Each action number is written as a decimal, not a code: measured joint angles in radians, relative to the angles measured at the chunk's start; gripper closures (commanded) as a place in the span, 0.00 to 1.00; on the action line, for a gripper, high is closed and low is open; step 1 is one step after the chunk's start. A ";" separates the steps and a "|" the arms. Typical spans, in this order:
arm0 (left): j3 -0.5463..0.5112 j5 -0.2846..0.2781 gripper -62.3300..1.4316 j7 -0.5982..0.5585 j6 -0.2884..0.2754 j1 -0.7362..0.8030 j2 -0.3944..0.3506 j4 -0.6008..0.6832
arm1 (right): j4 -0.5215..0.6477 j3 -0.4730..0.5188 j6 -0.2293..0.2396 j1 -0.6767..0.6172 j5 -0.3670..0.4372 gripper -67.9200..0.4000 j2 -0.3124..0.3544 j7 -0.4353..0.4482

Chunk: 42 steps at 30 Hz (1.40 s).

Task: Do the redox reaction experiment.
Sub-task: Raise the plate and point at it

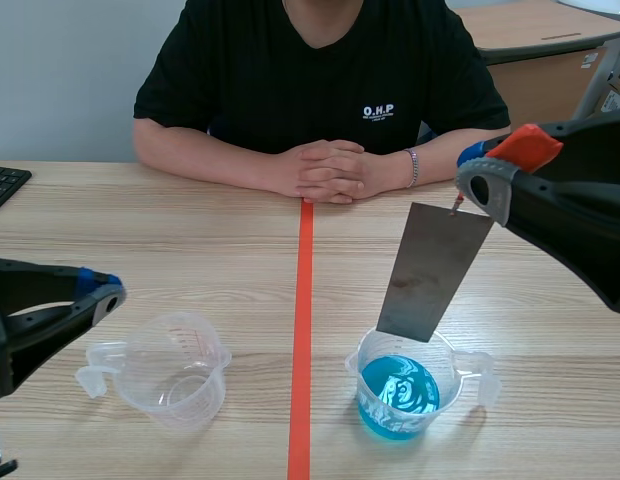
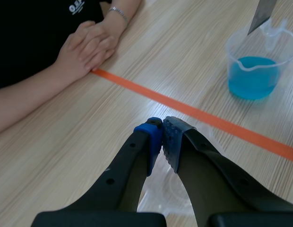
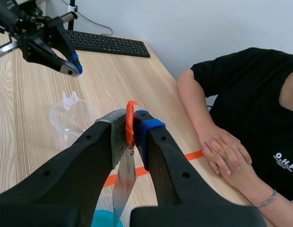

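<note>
My right gripper [image 1: 487, 165] [image 3: 131, 135] is shut on the top end of a grey metal strip [image 1: 430, 272] [image 3: 124, 182], which has an orange tab at its top. The strip hangs tilted, its lower end just above the rim of a clear beaker of blue liquid [image 1: 400, 392] [image 2: 254, 71]. An empty clear beaker [image 1: 175, 368] [image 3: 71, 116] stands left of the orange tape line. My left gripper [image 1: 105, 296] [image 2: 161, 142] is shut on nothing, hovering above and left of the empty beaker.
A person sits across the table with hands clasped [image 1: 328, 172] [image 2: 87, 47] at the far end of the tape line [image 1: 302, 330]. A black keyboard [image 1: 5, 185] [image 3: 106, 43] lies at the far left edge.
</note>
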 measured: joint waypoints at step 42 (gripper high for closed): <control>0.635 0.160 0.91 0.225 -0.008 -0.607 0.379 -0.214 | 0.000 0.000 0.000 0.000 0.000 0.97 0.000 -0.002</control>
